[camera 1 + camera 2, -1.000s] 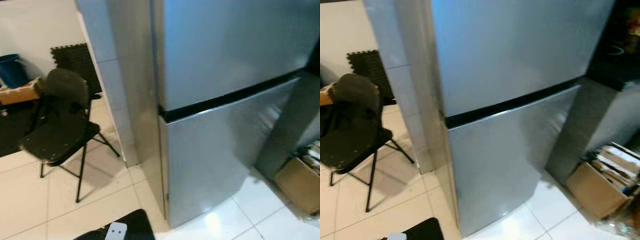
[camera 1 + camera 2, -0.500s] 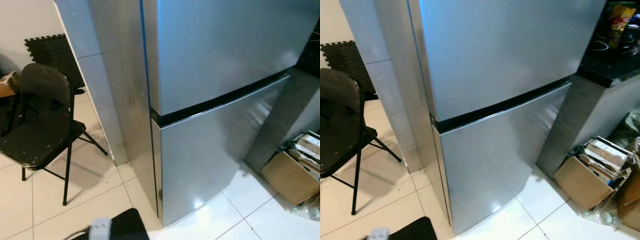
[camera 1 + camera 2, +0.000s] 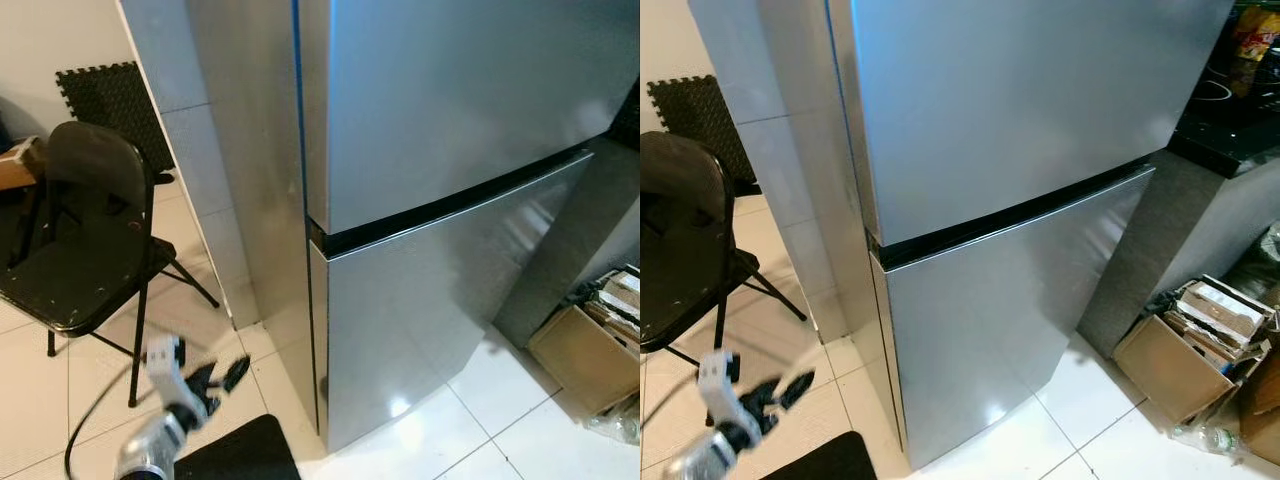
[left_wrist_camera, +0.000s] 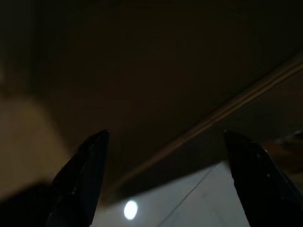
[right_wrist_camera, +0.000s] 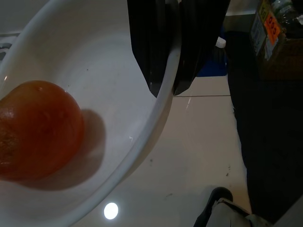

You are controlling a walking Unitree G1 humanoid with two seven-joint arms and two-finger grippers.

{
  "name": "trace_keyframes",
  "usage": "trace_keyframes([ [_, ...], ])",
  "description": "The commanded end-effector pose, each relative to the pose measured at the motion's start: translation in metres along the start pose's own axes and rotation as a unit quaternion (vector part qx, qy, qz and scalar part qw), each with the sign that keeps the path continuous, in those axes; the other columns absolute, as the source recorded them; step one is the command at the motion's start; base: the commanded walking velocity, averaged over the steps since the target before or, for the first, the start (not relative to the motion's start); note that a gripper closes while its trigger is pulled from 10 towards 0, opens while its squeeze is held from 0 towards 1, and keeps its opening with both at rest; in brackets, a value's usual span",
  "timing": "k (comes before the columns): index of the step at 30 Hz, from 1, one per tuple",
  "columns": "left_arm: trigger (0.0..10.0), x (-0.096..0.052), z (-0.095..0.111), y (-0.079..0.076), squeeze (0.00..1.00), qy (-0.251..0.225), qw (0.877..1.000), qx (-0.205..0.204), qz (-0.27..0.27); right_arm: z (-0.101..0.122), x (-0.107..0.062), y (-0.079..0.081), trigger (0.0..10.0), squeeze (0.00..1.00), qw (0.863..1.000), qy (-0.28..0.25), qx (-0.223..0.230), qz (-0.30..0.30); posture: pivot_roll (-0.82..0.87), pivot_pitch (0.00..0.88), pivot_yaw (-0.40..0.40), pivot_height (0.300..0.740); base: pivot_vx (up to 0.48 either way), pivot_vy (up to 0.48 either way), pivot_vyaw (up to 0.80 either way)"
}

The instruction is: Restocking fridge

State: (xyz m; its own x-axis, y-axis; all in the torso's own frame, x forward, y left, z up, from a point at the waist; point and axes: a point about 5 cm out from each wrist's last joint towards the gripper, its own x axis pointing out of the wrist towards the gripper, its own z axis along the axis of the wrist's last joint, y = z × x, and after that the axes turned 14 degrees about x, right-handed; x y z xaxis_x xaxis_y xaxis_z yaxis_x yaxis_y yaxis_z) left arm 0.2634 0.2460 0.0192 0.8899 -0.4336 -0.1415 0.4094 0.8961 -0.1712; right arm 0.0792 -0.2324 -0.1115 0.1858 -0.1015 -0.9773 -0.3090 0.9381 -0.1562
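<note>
White bowl (image 5: 94, 142) pinched in my right gripper (image 5: 165, 87); my left gripper (image 3: 215, 380), spread wide, needed the fridge (image 3: 440, 200) door's edge.

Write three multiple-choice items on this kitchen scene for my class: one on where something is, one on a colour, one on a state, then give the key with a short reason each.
1. Where is the black folding chair?
A. on the fridge's left
B. on the fridge's right
C. on top of the fridge

2. What colour is the bowl that the right gripper holds?
A. blue
B. white
C. black

3. How are the fridge doors?
A. both shut
B. upper one open
C. lower one open

Key: 1 A, the chair stands on the tiles left of the fridge. 2 B, its rim and inside are white, with an orange-red fruit in it. 3 A, both steel fronts lie flush.
</note>
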Motion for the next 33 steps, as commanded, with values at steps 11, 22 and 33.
trace_keyframes([
  [11, 10.0, 0.045, 0.078, -0.028, 0.00, -0.112, 0.962, 0.163, -0.188, -0.001, 0.000, -0.002, 10.0, 0.00, 1.000, 0.002, 0.008, 0.000, 0.01, 0.000, -0.036, 0.740, 0.000, 0.000, 0.00],
  [22, 10.0, 0.061, 0.110, -0.051, 0.00, -0.163, 0.932, 0.225, -0.232, 0.003, 0.000, -0.002, 10.0, 0.00, 1.000, -0.001, 0.013, 0.002, 0.01, 0.000, -0.028, 0.740, 0.000, 0.000, 0.00],
  [33, 10.0, 0.065, 0.104, -0.081, 0.00, -0.155, 0.915, 0.193, -0.319, 0.000, 0.000, -0.001, 10.0, 0.00, 1.000, 0.001, 0.015, 0.002, 0.01, 0.000, -0.028, 0.740, 0.000, 0.000, 0.00],
])
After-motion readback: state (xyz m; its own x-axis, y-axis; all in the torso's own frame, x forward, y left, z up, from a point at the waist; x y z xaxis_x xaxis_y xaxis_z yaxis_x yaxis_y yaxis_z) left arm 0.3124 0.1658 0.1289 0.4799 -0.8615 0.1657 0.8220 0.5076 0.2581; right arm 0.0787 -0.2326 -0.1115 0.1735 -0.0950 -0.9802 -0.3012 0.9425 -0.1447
